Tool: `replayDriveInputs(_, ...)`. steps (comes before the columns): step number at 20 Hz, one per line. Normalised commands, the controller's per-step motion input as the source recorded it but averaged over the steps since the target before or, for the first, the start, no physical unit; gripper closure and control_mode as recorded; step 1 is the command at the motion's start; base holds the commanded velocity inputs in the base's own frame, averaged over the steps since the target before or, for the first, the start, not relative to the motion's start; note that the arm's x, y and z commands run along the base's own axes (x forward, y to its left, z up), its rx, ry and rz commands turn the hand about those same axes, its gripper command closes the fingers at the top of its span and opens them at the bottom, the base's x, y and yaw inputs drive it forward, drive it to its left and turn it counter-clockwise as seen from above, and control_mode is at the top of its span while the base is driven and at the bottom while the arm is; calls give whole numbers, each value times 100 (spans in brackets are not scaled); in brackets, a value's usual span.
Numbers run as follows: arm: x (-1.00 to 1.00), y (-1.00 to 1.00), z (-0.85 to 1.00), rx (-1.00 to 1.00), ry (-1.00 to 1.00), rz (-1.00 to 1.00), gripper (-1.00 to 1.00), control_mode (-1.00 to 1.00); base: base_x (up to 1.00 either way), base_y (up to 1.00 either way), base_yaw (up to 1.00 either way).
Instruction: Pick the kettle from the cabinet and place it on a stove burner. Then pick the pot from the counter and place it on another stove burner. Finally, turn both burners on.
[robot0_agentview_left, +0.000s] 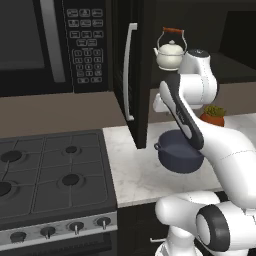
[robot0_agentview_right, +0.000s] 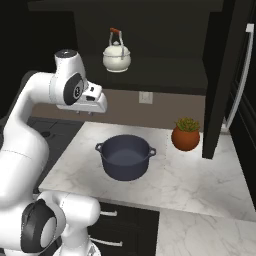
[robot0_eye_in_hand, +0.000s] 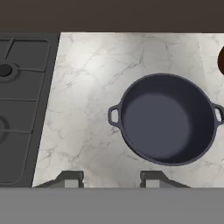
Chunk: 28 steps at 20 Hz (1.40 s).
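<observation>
My jaws stand parted and empty above the table (robot0_eye_in_hand: 83, 109); reaching for the kettle (robot0_agentview_right: 117, 56), I might clip the cabinet shelf (robot0_agentview_right: 165, 75), I think.

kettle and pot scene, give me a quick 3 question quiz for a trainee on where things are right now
1. True or false: the kettle already sits on a stove burner.
2. Multiple choice: what stands on the counter beside the pot? A) a mug B) a potted plant C) a cutting board
3. Fill in: in the hand view the tool hangs above the counter with nothing between its ____.

Key:
1. False. It stands on the shelf of the open cabinet.
2. B, the potted plant.
3. fingers. The pot lies ahead, untouched.
</observation>
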Motion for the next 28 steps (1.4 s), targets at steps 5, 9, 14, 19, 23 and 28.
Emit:
replayDriveInputs(5, 0, -6, 0, 0, 0, 0, -100, -100, 0, 0, 0)
replayDriveInputs(9, 0, -11, 0, 0, 0, 0, -100, -100, 0, 0, 0)
replayDriveInputs(14, 0, -19, 1, 0, -9, 0, -100, -100, 0, 0, 0)
replayDriveInputs(19, 0, -17, 5, 0, -13, 0, -100, -100, 0, 0, 0)
replayDriveInputs(23, 0, -17, 13, 0, -15, 0, -100, -100, 0, 0, 0)
replayDriveInputs(28, 0, -17, 18, 0, -12, 0, -100, -100, 0, 0, 0)
